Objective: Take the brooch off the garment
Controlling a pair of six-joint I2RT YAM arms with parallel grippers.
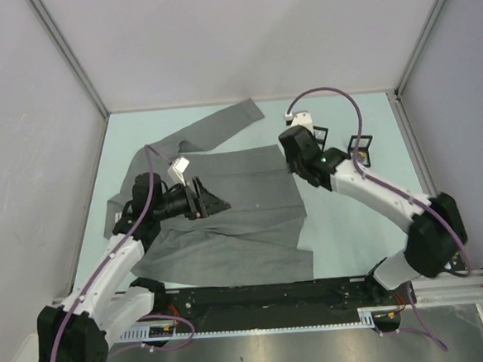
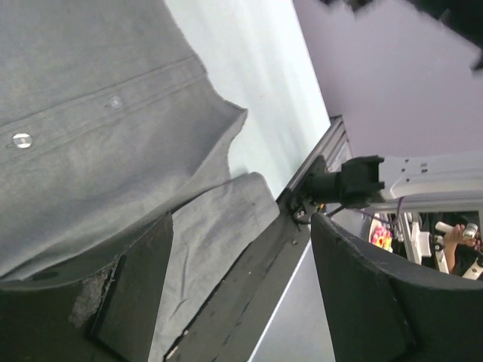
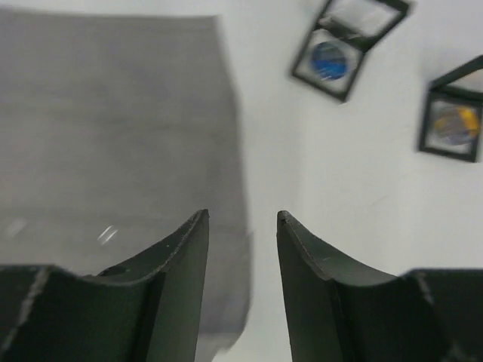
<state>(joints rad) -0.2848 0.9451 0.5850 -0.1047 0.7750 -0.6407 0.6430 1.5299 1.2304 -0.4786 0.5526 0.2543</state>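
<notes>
The grey garment (image 1: 245,230) lies spread flat on the pale table, one sleeve reaching to the back. I cannot make out a brooch on it; only a small blurred glint (image 3: 107,234) shows on the cloth. My left gripper (image 1: 214,204) hovers over the garment's left half, jaws wide apart and empty (image 2: 241,226), with the button placket (image 2: 22,139) in its view. Over the garment's upper right edge (image 3: 226,136) my right gripper (image 1: 294,154) stands open, with nothing between its fingers (image 3: 242,215).
Two small black-framed open cases sit on the table right of the garment: one with a blue disc (image 3: 330,60) and one with a yellow disc (image 3: 455,124) (image 1: 358,145). Grey walls enclose the table; a black rail (image 1: 266,295) runs along the near edge.
</notes>
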